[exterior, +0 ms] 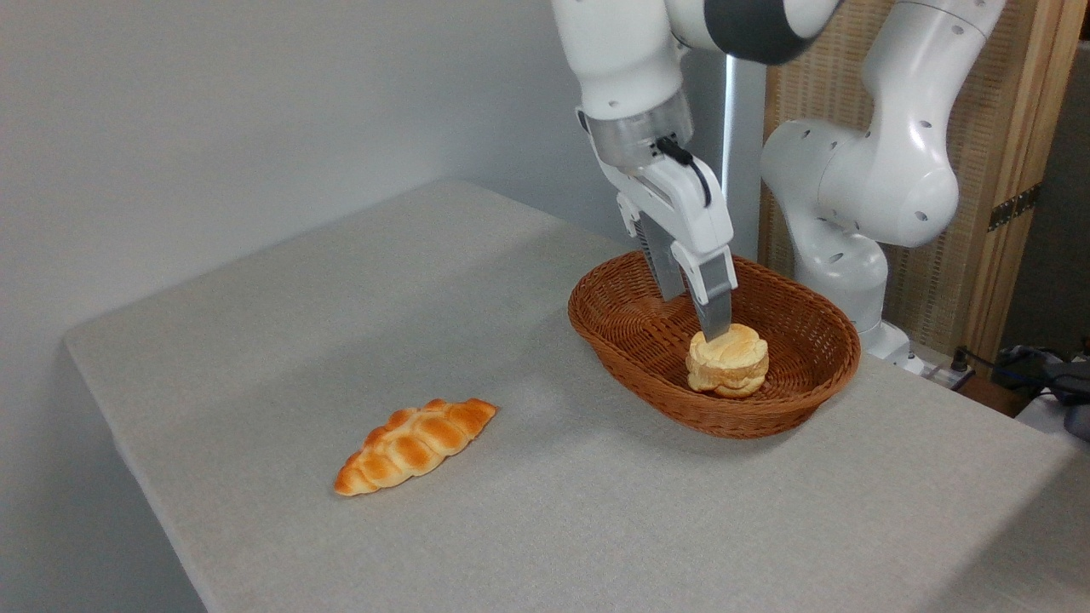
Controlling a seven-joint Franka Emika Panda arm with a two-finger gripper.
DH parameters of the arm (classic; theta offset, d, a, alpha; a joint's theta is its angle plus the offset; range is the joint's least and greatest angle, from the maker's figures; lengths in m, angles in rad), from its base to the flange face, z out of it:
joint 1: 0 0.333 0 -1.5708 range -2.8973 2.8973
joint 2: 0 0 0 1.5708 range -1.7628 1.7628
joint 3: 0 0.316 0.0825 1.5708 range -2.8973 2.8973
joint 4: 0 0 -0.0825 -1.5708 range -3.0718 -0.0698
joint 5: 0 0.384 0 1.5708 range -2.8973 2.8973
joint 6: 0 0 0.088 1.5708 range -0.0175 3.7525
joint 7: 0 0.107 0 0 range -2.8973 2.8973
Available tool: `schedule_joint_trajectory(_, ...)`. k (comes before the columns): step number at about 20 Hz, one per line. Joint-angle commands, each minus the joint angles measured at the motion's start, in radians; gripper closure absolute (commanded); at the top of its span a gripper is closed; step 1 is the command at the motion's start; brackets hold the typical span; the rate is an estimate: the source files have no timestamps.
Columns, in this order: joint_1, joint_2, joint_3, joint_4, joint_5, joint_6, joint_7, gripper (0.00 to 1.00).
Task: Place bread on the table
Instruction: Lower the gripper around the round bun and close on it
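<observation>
The bread point(728, 362), a small round knotted bun with a pale golden top, sits inside the brown wicker basket point(792, 407) at the right of the table point(341, 298). My gripper point(691, 317) hangs over the basket, pointing down, with its fingers apart. The nearer finger point(714, 302) reaches the top rear edge of the bun; the other finger stands further back and left, over the basket floor. Whether the bun sits between them is unclear from this angle. Nothing is held.
A long braided orange-glazed loaf point(415, 444) lies on the grey cloth near the front left. The arm's white base point(860, 204) stands behind the basket, before a wooden screen point(1005, 170). Cables and dark items point(1039, 375) lie off the right edge.
</observation>
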State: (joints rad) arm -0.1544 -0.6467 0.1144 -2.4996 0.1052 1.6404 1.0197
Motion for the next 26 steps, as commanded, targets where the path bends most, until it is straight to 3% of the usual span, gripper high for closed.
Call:
schedule_joint_trajectory(1, -0.020, -0.042, 0.025, -0.093, 0.025, 0.061, 0.016, 0.00)
schedule_joint_trajectory(7, -0.020, -0.037, 0.025, -0.125, 0.042, 0.076, 0.016, 0.00)
schedule_joint_trajectory(10, -0.020, -0.039, 0.024, -0.125, 0.117, 0.078, 0.016, 0.00)
schedule_joint_trajectory(22, -0.020, -0.031, 0.024, -0.127, 0.123, 0.122, 0.017, 0.00)
schedule_joint_trajectory(26, -0.020, -0.028, 0.022, -0.199, 0.123, 0.170, 0.016, 0.00)
